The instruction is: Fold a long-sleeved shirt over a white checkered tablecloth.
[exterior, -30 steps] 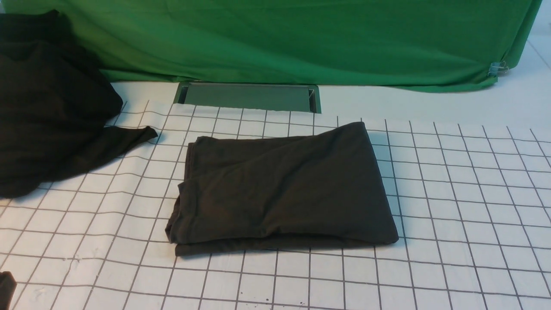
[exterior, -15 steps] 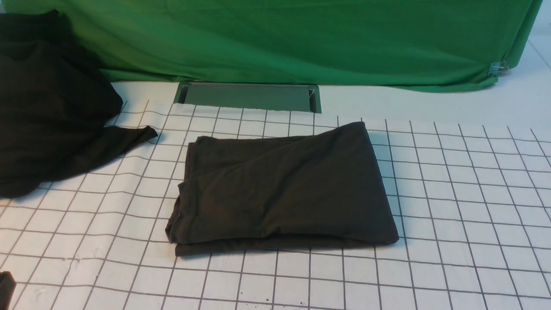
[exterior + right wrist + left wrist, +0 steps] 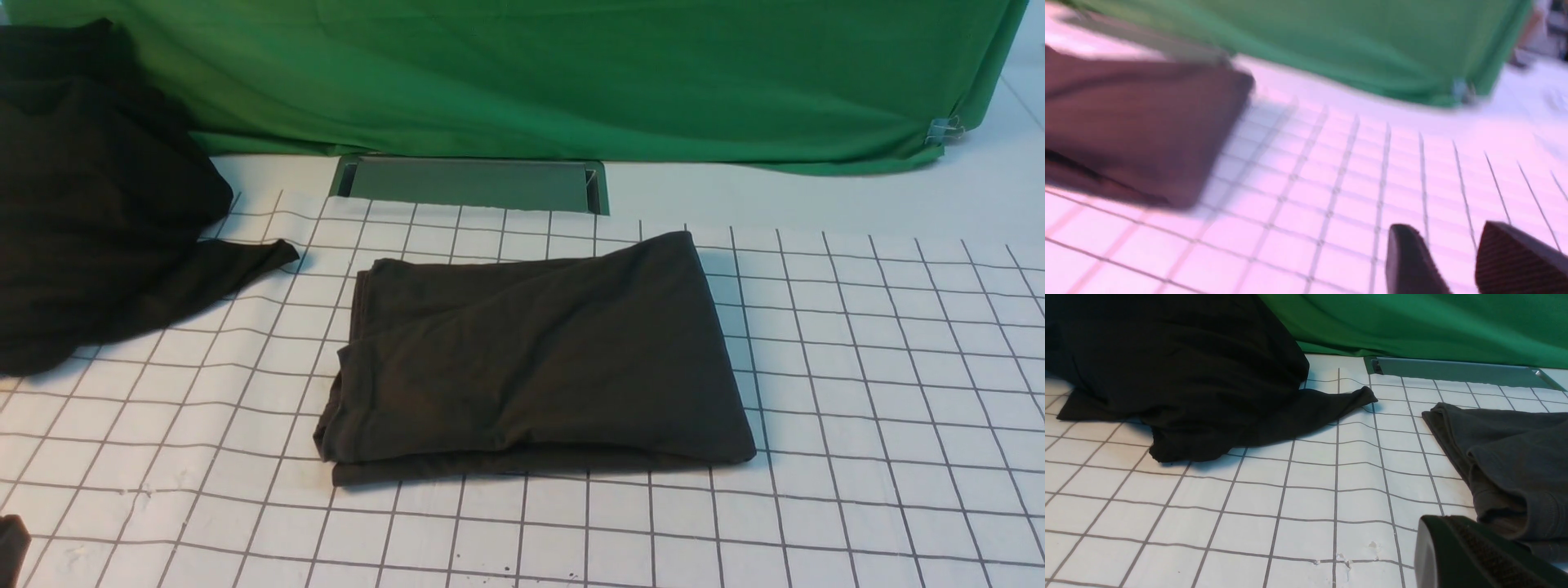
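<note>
Left claw (image 3: 1478, 555) closed, right claw (image 3: 1457, 261) parted (empty); long-sleeved shirt (image 3: 531, 359) lies folded.

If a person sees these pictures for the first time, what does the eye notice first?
First, the dark folded shirt, lying as a neat rectangle in the middle of the checkered tablecloth. Next, a loose black heap of cloth at the far left, and the green drape across the back.

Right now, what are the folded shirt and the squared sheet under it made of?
The folded shirt looks like soft matte knit cloth: it sags into gentle creases. The squared sheet may be thin cloth or plastic, smooth and faintly rippled; I can't tell which.
</note>
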You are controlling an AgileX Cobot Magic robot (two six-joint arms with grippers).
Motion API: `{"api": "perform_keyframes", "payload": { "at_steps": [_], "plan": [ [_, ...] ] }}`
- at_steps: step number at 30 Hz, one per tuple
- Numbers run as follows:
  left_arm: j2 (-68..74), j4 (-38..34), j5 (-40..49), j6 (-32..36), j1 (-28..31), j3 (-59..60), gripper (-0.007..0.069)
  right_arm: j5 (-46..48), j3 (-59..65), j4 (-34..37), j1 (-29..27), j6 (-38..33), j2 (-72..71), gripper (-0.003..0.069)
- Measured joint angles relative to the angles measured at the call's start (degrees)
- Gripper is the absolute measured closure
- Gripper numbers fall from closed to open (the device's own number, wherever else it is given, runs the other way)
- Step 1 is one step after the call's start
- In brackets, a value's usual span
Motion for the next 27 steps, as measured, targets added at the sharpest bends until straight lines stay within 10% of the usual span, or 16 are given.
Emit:
{"api": "perform_keyframes", "payload": {
  "at_steps": [27],
  "plan": [
    [-0.1, 0.5, 0.0, 0.0, 0.0, 0.0, 0.0622, 3.1, 0.1, -0.5, -5.8, 2.5, -1.4, 0.0417]
  ]
}}
